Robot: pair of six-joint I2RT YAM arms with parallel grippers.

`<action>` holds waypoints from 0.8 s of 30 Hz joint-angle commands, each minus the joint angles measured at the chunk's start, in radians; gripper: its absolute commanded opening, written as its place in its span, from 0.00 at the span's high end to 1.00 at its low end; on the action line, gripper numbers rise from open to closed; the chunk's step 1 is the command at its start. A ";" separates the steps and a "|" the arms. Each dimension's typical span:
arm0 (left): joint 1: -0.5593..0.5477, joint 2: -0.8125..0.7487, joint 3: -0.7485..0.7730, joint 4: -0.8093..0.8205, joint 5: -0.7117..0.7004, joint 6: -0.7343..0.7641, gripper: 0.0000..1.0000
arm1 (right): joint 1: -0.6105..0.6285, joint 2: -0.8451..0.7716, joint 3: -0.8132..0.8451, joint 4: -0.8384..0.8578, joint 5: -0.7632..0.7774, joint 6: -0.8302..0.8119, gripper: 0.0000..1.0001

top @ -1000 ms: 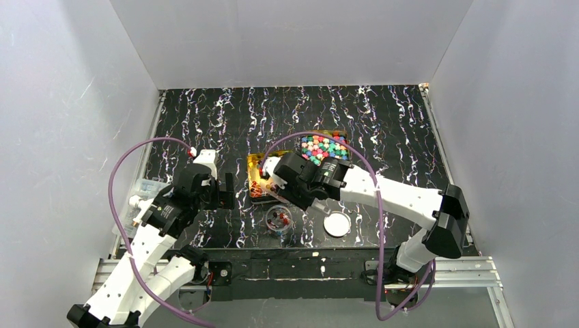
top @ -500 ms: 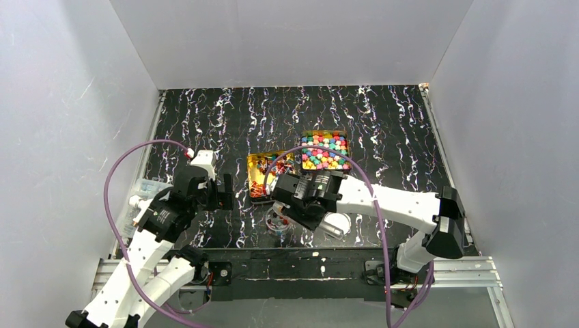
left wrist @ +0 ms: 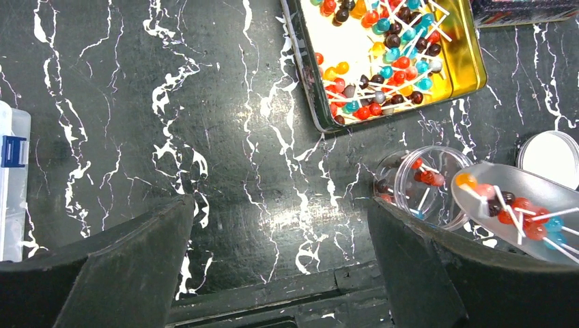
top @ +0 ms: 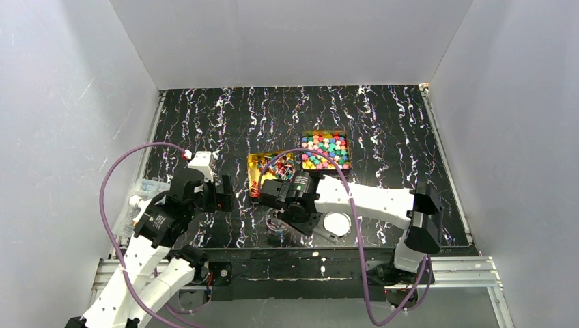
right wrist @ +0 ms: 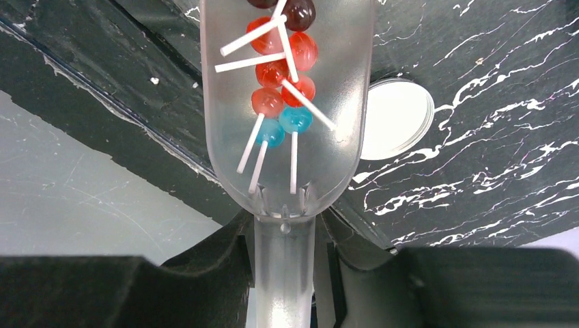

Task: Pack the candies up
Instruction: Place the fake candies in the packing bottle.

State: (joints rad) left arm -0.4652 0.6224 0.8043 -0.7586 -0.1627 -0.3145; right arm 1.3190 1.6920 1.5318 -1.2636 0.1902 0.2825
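My right gripper (right wrist: pixel 284 273) is shut on the handle of a clear plastic scoop (right wrist: pixel 287 137). Several red and blue candies (right wrist: pixel 280 75) on white sticks lie in the scoop. In the left wrist view the scoop (left wrist: pixel 526 219) hangs with its mouth over the right rim of a clear round cup (left wrist: pixel 416 181), which holds a few candies. More stick candies (left wrist: pixel 382 48) fill a gold tin (left wrist: pixel 471 68). Star-like candies (top: pixel 326 150) fill a second tin. My left gripper (left wrist: pixel 280 225) is open and holds nothing, over bare table just left of the cup (top: pixel 278 222).
A round white lid (top: pixel 336 223) lies to the right of the cup near the table's front edge. A clear plastic box (top: pixel 140 191) with a blue latch sits at the far left. White walls enclose the table on three sides.
The right arm has swung back from the gold tin toward the front edge, carrying the loaded scoop to the cup. The left arm has hardly moved.
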 commanded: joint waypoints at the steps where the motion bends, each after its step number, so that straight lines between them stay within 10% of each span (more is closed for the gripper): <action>1: -0.003 -0.022 -0.007 -0.010 0.015 -0.002 0.02 | 0.006 0.037 0.064 -0.075 -0.020 0.032 0.99; 24: -0.003 -0.073 -0.010 -0.010 0.025 -0.002 0.02 | 0.007 0.129 0.142 -0.155 -0.106 0.054 0.99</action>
State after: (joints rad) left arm -0.4652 0.5591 0.7963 -0.7612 -0.1436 -0.3145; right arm 1.3190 1.8347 1.6276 -1.3724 0.1234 0.3161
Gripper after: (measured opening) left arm 0.983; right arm 0.382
